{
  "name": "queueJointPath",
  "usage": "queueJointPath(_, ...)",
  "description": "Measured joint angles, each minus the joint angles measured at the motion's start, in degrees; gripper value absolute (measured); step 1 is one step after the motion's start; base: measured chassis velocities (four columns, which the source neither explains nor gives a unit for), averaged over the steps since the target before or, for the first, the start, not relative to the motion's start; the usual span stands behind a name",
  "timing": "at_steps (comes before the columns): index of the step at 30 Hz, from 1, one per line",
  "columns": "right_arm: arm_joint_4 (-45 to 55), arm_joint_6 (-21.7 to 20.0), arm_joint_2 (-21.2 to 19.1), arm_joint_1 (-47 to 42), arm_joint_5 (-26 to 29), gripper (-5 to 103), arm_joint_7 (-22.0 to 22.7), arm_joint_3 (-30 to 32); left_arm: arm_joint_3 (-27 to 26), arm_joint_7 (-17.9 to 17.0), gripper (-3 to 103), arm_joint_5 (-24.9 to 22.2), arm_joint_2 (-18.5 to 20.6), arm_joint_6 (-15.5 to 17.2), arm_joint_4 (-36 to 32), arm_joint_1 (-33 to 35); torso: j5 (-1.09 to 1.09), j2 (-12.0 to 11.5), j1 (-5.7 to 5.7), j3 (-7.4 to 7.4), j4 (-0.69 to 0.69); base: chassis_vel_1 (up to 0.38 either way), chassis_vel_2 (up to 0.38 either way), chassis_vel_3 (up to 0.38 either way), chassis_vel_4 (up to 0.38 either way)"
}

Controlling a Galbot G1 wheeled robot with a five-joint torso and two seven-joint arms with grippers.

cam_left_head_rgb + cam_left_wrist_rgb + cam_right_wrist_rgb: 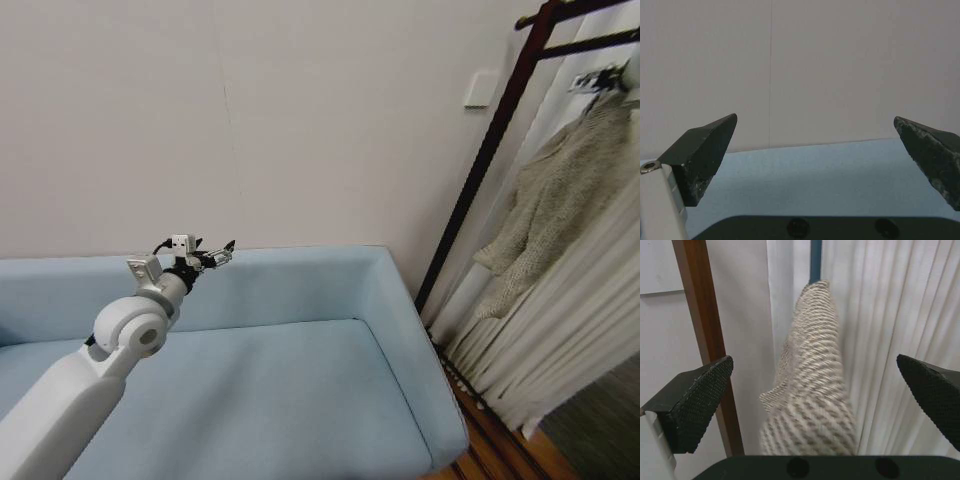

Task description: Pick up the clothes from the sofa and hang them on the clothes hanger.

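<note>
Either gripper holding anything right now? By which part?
Nothing held: left gripper is open over the sofa; right gripper is open by the sweater, which hangs on the rack.

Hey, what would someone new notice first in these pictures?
A pale knitted sweater hangs on the dark wooden rack at the right, with the right tool open just before it. The left tool hovers open over the pale blue sofa.

Soft, even, bright indoor light; faint shadows on the sofa point(300, 400)
</note>
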Motion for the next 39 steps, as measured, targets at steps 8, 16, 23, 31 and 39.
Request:
queueJointPath(8, 6.9, -0.2, -3.6, -0.6, -2.2, 100, -1.6, 1.9, -1.0, 0.0, 100, 0.3, -0.4, -0.1, -1.0, 1.6, -0.01, 0.0, 0.00, 0.00, 0.00, 0.000, 0.000, 0.000, 0.000)
queueJointPath(16, 15.9, 0.0, -7.0, -4.5, -3.2, 100, -4.6, 8.0, -5.1, -0.1, 100, 0.3, 0.0, -0.1, -3.2, 5.9, -0.01, 0.0, 0.00, 0.00, 0.00, 0.000, 0.000, 0.000, 0.000)
queueJointPath(23, 22.0, 2.2, -9.1, -5.1, -3.9, 100, -12.1, 9.4, -11.9, 0.0, 100, 1.8, -1.6, -0.1, -6.6, 13.9, -0.02, 0.0, 0.00, 0.00, -0.01, 0.000, 0.000, 0.000, 0.000)
queueJointPath(31, 26.5, 13.2, -9.6, -15.1, -4.9, 100, -27.4, 11.8, -20.2, 4.0, 100, 6.5, -5.5, -2.6, -11.3, 27.7, 0.00, 0.0, 0.00, 0.00, 0.01, 0.000, 0.000, 0.000, 0.000)
queueJointPath(39, 29.2, 20.6, -5.8, -25.7, -8.3, 100, -31.2, 14.0, -24.5, 8.8, 100, 10.2, -9.0, -5.4, -14.4, 35.2, -0.02, 0.0, 0.01, 0.00, -0.01, 0.000, 0.000, 0.000, 0.000)
